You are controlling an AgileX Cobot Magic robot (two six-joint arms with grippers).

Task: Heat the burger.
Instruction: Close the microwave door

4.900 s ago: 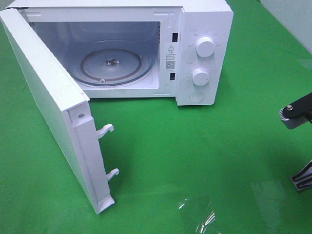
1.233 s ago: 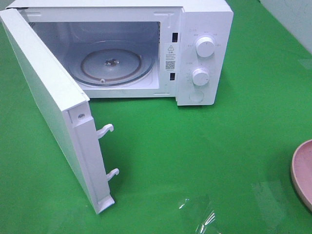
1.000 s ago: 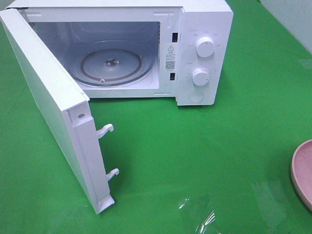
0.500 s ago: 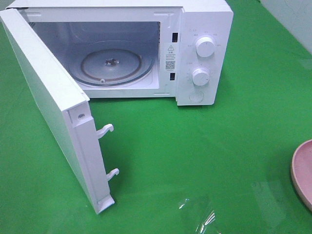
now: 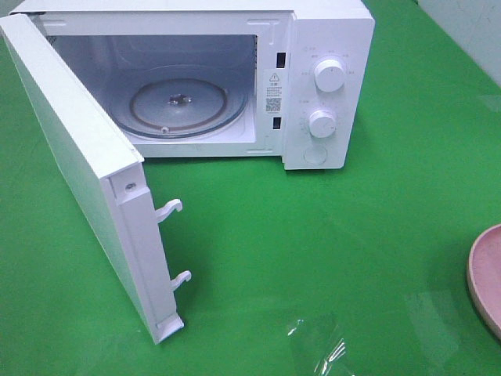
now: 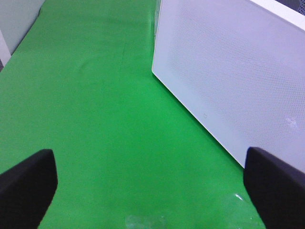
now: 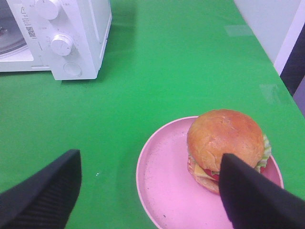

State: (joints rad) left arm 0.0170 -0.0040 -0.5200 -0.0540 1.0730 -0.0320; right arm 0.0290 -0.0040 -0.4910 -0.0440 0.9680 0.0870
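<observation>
At the right edge of the green cloth-covered table (image 5: 329, 251), the right hand (image 7: 150, 191) hangs above a flat round pink plate (image 7: 167, 191), its two black fingers (image 7: 43, 195) spread wide with nothing between them. The round burger with a glossy brown domed bun (image 7: 224, 138) sits on the far right part of that plate; red, yellow and green filling shows under the bun. One finger tip overlaps the burger's near side in the wrist view; contact cannot be told. In the high view only a sliver of the plate's rim shows at the right border, and the burger is out of that view.

Left hand (image 6: 152, 191): open wide as well, black fingers apart, empty, over bare green table on the left. Just right of it stands the outer face of the white perforated microwave door (image 6: 233, 71).

Further out, at the far side of the table, the white microwave oven (image 5: 329, 47) stands with its door swung fully open toward the near left. Two white latch hooks (image 5: 168, 210) project from the door's edge. Inside, a round glass turntable (image 5: 178, 106) lies flat, with nothing on it. Control panel on the oven's right side: two round white knobs (image 5: 329, 74) one above the other, a round button below. A crumpled bit of clear plastic film (image 5: 317, 348) lies on the near table, well apart from the plate.
</observation>
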